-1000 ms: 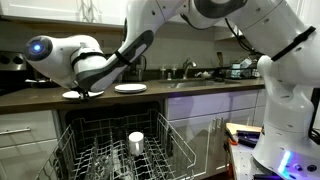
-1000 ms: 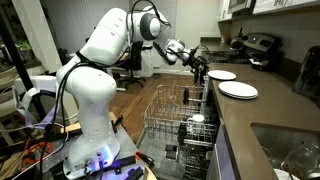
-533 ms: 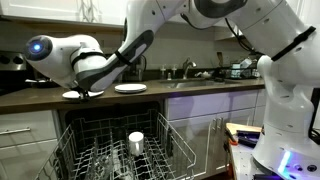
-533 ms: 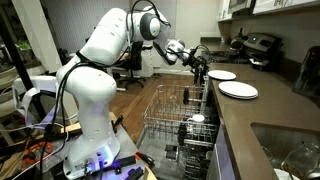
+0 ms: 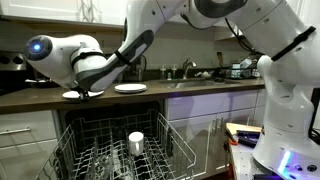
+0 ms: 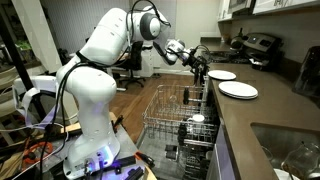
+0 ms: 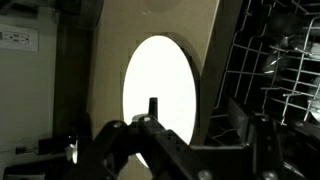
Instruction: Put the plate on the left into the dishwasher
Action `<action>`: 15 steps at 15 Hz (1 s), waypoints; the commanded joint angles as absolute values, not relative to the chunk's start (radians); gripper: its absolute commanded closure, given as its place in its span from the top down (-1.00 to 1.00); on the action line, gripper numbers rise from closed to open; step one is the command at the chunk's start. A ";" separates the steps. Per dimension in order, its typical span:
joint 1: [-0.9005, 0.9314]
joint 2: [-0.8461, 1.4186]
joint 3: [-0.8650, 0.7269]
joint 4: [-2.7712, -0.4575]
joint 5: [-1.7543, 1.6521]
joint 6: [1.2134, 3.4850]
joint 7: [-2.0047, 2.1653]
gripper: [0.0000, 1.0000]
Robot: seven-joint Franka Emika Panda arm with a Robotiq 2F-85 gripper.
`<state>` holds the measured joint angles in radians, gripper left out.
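Where the dark countertop (image 5: 30,99) nears its front edge, the plate (image 5: 72,94) lies flat: round, plain white, shallow-rimmed, a bright oval in the wrist view. A second plate (image 5: 130,88) sits near it on the same countertop. The end effector (image 6: 198,70) hangs at the plate's edge with its jaws apart and nothing clamped; whether it touches the plate I cannot tell. Below the countertop the dishwasher (image 5: 175,128) stands open, grey wire rack pulled out, a white cup (image 5: 136,142) upside down inside. White cabinets (image 5: 25,135) flank it.
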<state>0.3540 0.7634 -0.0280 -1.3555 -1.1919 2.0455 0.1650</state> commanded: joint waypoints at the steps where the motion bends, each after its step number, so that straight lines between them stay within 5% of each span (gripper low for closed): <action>1: 0.346 0.773 -0.008 -1.344 -1.218 2.024 0.177 0.96; 15: 0.359 0.893 -0.016 -1.196 -1.289 1.989 0.180 1.00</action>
